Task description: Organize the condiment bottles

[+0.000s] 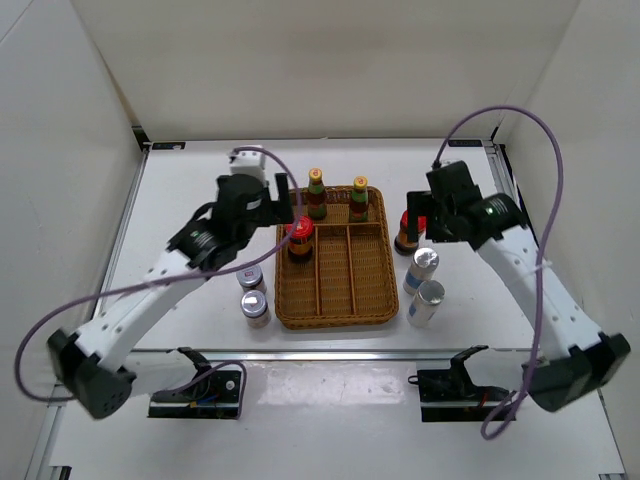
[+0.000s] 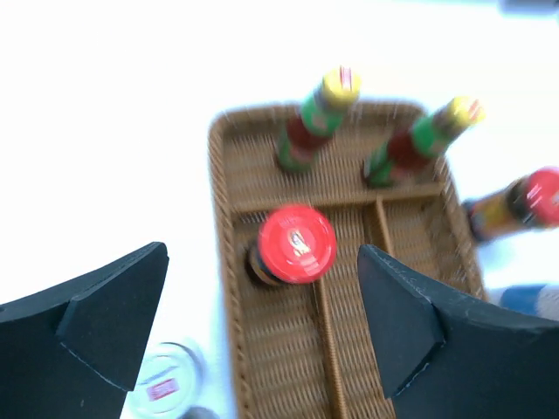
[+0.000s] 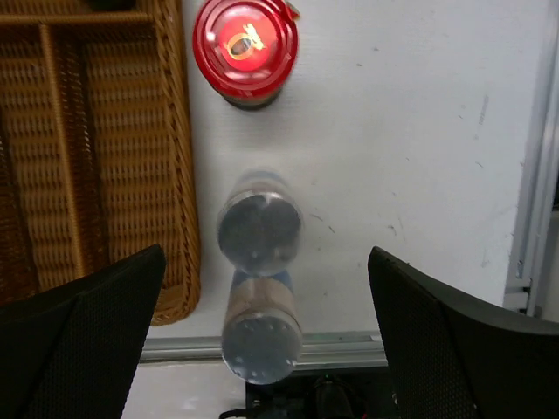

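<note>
Two yellow-capped sauce bottles (image 1: 316, 193) (image 1: 359, 198) stand in the far compartment of the wicker tray (image 1: 335, 322). A red-lidded jar (image 1: 300, 238) (image 2: 297, 244) stands upright in the tray's left lane. My left gripper (image 1: 285, 205) (image 2: 262, 323) hangs open above it, jaws wide and touching nothing. A second red-lidded jar (image 1: 408, 232) (image 3: 246, 48) stands on the table right of the tray. My right gripper (image 1: 422, 225) (image 3: 266, 262) is open above it and above two silver cylinders (image 1: 421, 270) (image 1: 427, 303). Two silver-lidded jars (image 1: 251, 278) (image 1: 256, 308) stand left of the tray.
The tray's middle and right lanes (image 1: 365, 265) hold nothing. White walls enclose the table on three sides. A metal rail (image 1: 330, 355) runs along the near edge, close to the nearer cylinder (image 3: 260, 336).
</note>
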Motion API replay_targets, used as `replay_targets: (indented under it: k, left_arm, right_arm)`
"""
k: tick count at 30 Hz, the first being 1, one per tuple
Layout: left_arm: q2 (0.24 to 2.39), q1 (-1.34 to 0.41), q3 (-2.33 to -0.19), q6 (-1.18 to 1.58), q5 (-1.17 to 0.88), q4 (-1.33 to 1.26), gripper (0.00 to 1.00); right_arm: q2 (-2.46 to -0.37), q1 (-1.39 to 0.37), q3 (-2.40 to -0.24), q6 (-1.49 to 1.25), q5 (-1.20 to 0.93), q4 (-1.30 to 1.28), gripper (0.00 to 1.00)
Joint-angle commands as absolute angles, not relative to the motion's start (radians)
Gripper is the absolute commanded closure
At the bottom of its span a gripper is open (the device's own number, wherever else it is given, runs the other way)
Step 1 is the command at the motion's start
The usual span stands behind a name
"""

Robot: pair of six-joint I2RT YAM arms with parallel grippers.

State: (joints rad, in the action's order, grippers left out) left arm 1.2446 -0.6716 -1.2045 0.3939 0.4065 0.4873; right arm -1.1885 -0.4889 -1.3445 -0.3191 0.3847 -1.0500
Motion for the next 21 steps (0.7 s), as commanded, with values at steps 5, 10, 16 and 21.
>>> replay_targets:
  k: [5, 10, 16, 21]
  left_arm:
    - [0.99, -0.638, -0.992, 0.31, 0.581, 0.554, 0.0]
    - [0.914, -0.606, -0.876, 0.319, 0.626, 0.554, 0.0]
    - [0.953, -0.584, -0.911, 0.299, 0.631, 0.554, 0.0]
    - [0.977, -0.584, -0.92, 0.308, 0.609, 0.554, 0.0]
  right_arm:
    - [-1.412, -0.304, -1.488, -0.215, 0.118, -0.991, 0.0]
    - [-1.512, -0.253, -1.546, -0.206, -0.041, -0.982, 0.0]
    - [-1.612, -0.253, -1.6, -0.206, -0.042, -0.982, 0.0]
    - [-1.686, -0.253, -1.6, -0.225, 0.031, -0.982, 0.0]
